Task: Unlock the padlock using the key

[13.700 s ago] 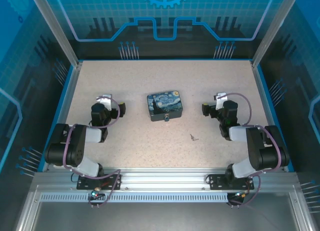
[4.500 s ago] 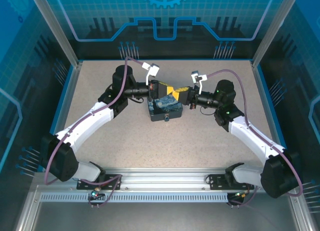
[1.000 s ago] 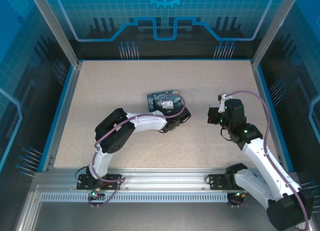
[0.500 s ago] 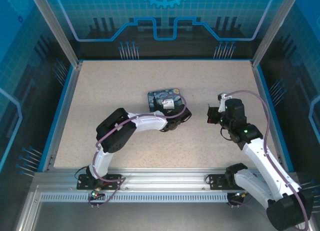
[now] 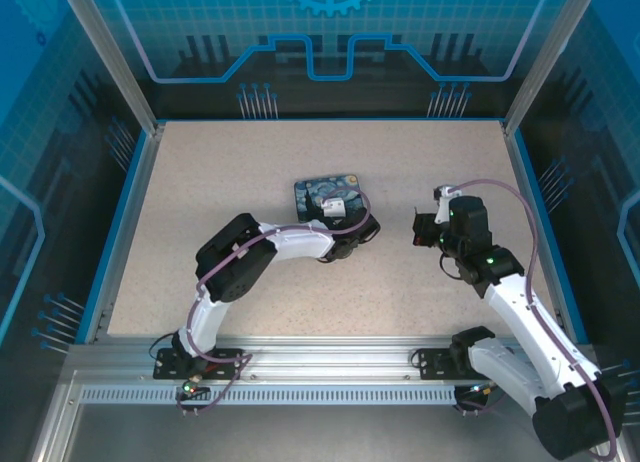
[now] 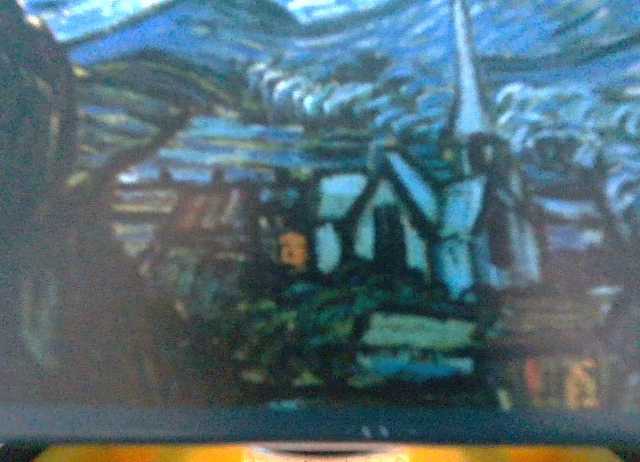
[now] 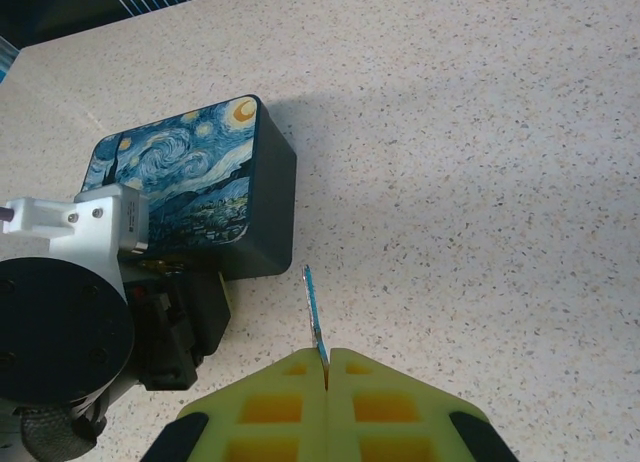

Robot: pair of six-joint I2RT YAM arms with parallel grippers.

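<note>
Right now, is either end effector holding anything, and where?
Right end effector pinches the key by one end, the rest sticking out. Left end effector, at the painted box: cannot tell.

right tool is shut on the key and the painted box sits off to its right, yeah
Not quite. The right tool is shut on the key, but the painted box sits off to its left, not its right, as the top external view shows.
</note>
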